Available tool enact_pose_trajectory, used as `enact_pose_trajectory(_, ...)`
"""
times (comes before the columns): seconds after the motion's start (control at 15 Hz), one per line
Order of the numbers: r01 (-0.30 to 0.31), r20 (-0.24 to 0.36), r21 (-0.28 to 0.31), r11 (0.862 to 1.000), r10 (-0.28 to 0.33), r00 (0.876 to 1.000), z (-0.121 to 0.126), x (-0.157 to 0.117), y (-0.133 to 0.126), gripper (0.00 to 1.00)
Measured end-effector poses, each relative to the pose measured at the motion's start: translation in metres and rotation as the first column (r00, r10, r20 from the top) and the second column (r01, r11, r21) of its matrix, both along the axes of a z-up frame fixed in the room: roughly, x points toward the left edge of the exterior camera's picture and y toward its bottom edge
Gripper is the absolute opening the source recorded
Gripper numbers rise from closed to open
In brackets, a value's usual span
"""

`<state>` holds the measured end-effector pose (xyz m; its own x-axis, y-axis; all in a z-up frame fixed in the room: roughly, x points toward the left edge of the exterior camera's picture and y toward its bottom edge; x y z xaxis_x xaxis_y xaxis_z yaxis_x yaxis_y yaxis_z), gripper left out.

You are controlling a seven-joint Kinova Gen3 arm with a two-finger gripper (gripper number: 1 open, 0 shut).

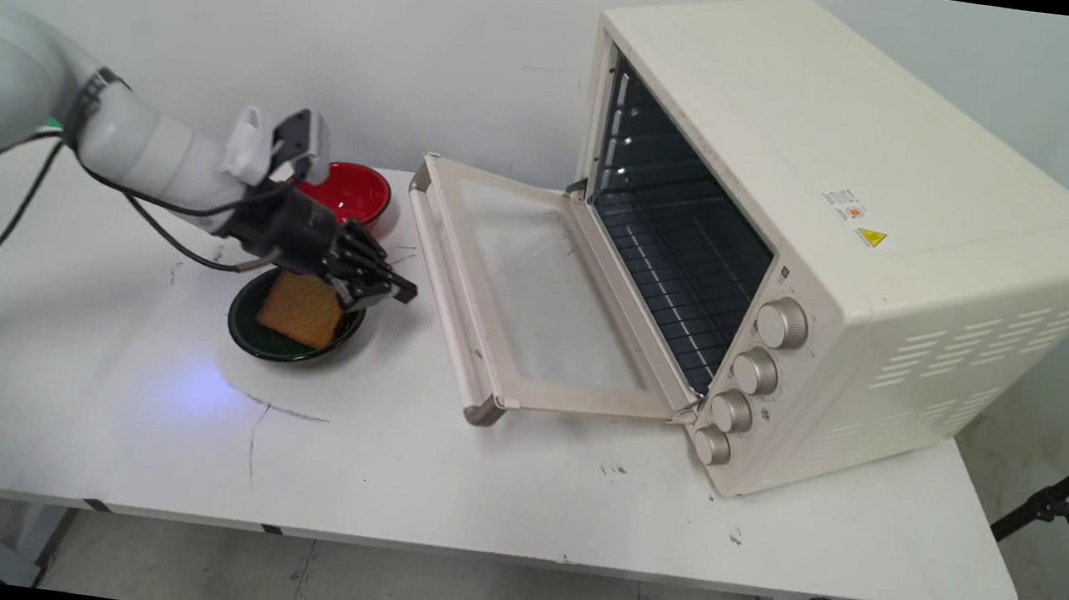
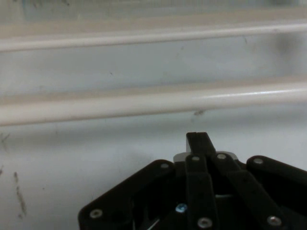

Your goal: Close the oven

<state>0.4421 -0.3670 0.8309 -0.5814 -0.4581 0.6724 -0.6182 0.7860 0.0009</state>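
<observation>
Just above the far rim of the dark green bowl (image 1: 288,344), the gripper (image 1: 392,287) hangs with its fingers pressed together, holding nothing. A low sweep could clip the bowl or the toaster oven's (image 1: 863,247) lowered door (image 1: 516,288) beside it. The green bowl holds a slice of toast (image 1: 300,308); the red bowl (image 1: 350,194) behind shows nothing inside.

I see white table (image 1: 492,497) beyond my jaws, and the toaster oven's open door ahead.
</observation>
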Motion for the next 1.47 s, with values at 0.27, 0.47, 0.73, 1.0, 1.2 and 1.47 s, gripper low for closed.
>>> enact_pose_trajectory(0.27,-0.025,-0.005,-0.001,1.0,0.025,1.0,-0.018,-0.016,-0.011,0.0)
enact_pose_trajectory(0.47,-0.035,-0.007,-0.004,0.999,0.035,0.999,-0.03,-0.028,-0.017,0.0)
enact_pose_trajectory(0.73,-0.042,-0.018,-0.015,0.999,0.042,0.999,-0.035,-0.041,-0.024,0.0)
enact_pose_trajectory(1.0,-0.052,-0.039,-0.026,0.998,0.051,0.998,-0.024,-0.047,-0.03,0.0)
enact_pose_trajectory(1.2,-0.053,-0.057,-0.04,0.998,0.05,0.997,-0.008,-0.053,-0.035,0.0)
enact_pose_trajectory(1.47,-0.047,-0.091,-0.068,0.997,0.041,0.995,0.023,-0.063,-0.043,0.0)
